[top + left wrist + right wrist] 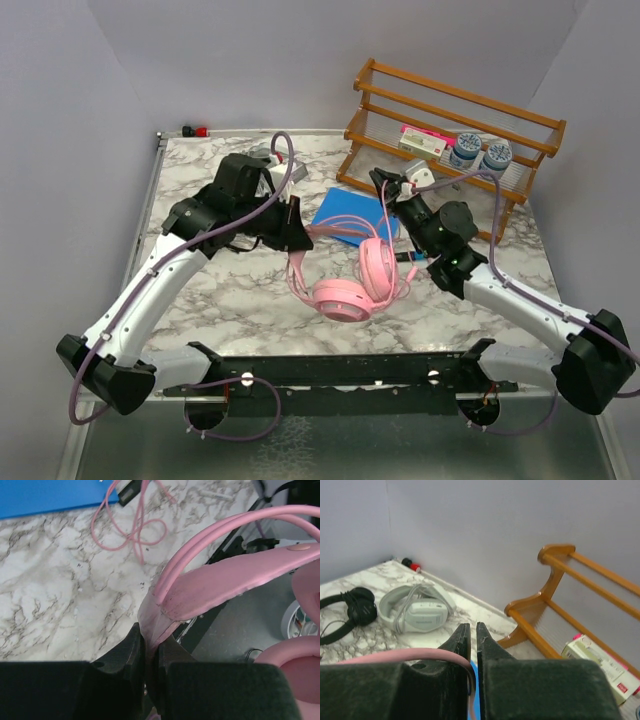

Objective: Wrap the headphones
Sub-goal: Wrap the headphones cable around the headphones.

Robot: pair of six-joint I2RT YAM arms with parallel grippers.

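Now | left gripper [152, 642] pinches pink headband [225, 585] | right gripper [473, 630] near-closed, seemingly on pink cable [395, 653]

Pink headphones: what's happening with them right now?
The left claw is clamped on the headband of the pink headphones at mid-table. The right claw appears to pinch the pink cable, raised near the wooden rack. The cable is not yet wrapped. The grey-white headphones and black headphones lie at the far left.
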